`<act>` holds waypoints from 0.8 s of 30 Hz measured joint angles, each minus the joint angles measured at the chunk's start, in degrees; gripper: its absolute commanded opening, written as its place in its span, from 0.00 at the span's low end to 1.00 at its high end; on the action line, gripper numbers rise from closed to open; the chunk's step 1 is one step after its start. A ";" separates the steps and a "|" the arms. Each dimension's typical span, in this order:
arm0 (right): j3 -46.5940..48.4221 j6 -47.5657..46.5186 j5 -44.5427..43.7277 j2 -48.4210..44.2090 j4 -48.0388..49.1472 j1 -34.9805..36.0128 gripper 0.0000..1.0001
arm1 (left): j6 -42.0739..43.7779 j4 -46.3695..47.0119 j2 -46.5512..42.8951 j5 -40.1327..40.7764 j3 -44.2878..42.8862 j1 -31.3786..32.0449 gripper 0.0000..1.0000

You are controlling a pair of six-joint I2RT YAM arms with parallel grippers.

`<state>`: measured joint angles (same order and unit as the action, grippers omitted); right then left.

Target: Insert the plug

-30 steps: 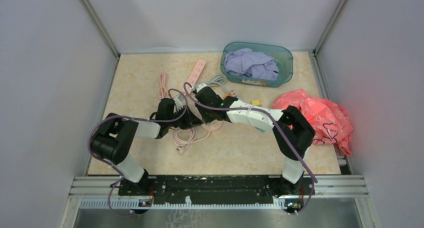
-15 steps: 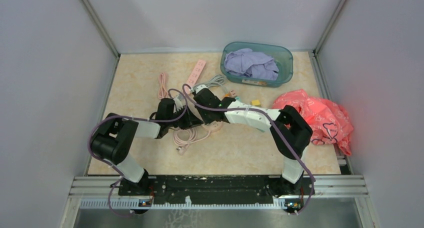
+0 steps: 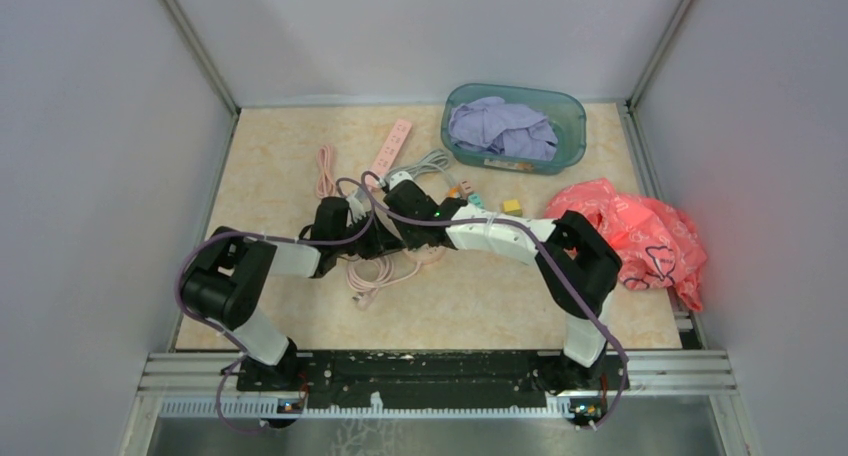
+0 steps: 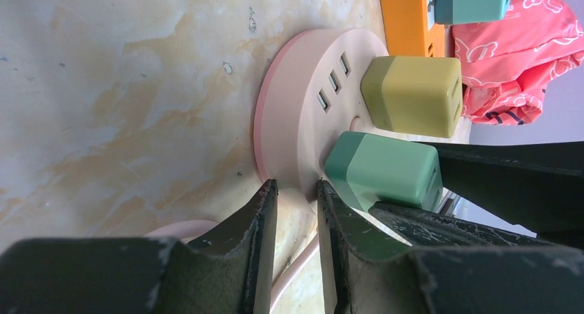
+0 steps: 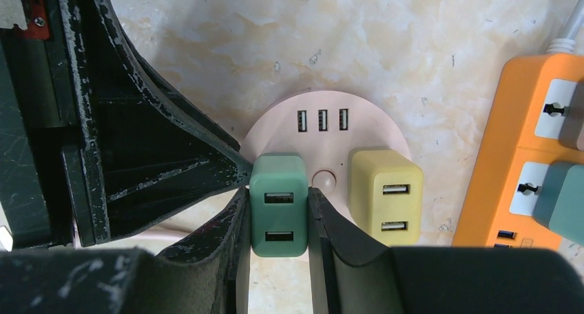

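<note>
On pink hub [image 5: 375, 131], green plug [image 5: 277, 204] upright, ports up — my right gripper [image 5: 277, 195] clamps it; left gripper [image 4: 297, 190] near-shut, hold unclear; right elbow [image 3: 578, 251] drifted left.

Plain grey walls [image 3: 420, 36], beige, seemingly marbled tabletop [image 3: 480, 296].

We see a green plug [image 5: 277, 205] and a mustard-yellow plug [image 5: 384, 197] on a pale pink round hub [image 5: 324, 131] (its rim a deeper pink). The power strip [image 5: 523, 155] is orange and carries a teal plug [image 5: 561, 207]. The table [image 5: 427, 45] is cream marble with tan veining. The left gripper [image 4: 296, 184] and right gripper [image 5: 277, 190] are black, scuffed grey. The bag [image 3: 650, 241] is coral-red with white print.
</note>
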<state>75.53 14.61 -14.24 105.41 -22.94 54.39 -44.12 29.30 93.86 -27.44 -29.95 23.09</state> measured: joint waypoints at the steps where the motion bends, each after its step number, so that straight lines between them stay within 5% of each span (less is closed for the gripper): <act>1: -0.17 0.00 -0.11 0.00 0.31 0.02 0.00 | 0.00 -0.02 -0.02 0.00 0.02 0.00 0.33; 24: -7.67 0.90 -0.98 -1.86 9.49 0.26 0.00 | -0.07 -0.35 -1.16 0.00 0.92 -0.02 0.34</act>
<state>67.85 15.51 -15.22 103.55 -13.45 54.65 -44.18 28.95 92.71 -27.44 -29.04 23.07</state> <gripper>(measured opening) 0.283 0.330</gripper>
